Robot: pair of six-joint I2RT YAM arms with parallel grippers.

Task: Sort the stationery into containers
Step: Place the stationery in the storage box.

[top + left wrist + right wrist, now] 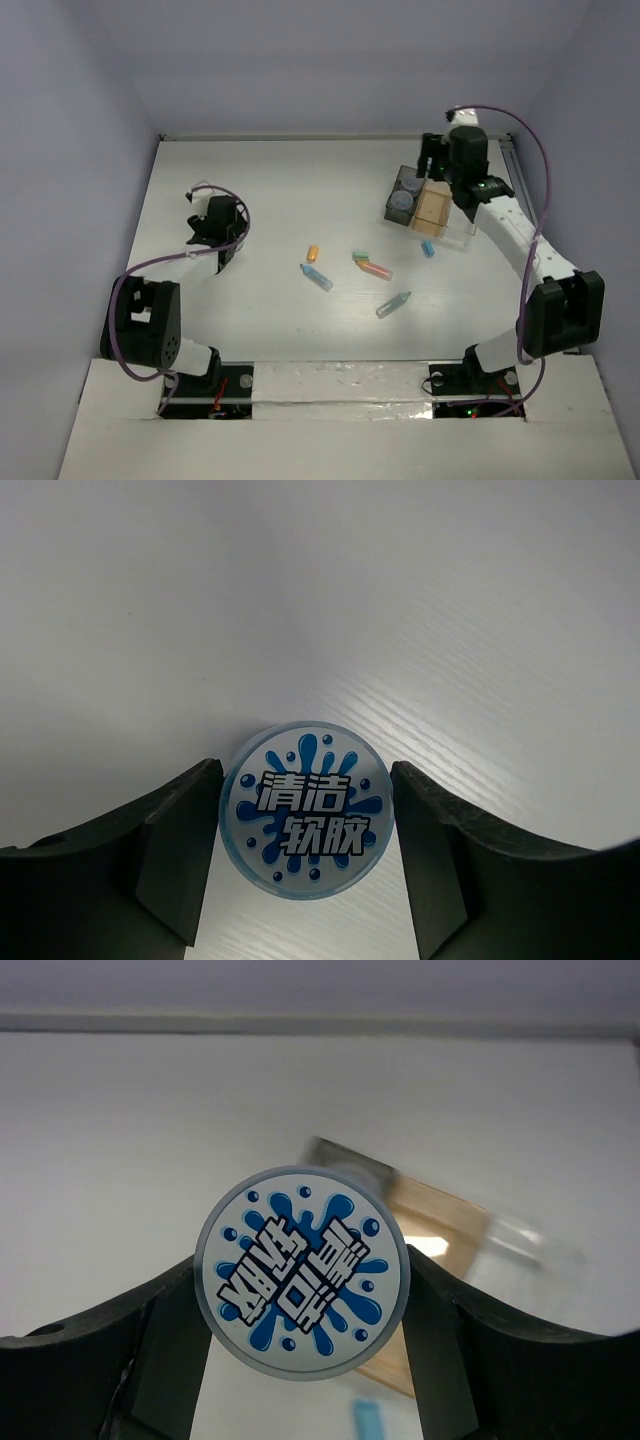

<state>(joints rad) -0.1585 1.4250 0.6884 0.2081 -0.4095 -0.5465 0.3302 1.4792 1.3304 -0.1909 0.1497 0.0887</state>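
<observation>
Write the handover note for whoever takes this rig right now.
Left gripper: shut on a blue-white jar, low over the left of the table; cannot tell whether it is lifted.
Right gripper: shut on a second blue-white jar, held above the trays.
Done: two grey-topped jars seem to sit in the dark grey tray. Nothing shows in the tan tray; the clear tray is partly hidden.
Left: both held jars, plus about six loose sticks mid-table, one blue stick right beside the trays.
</observation>
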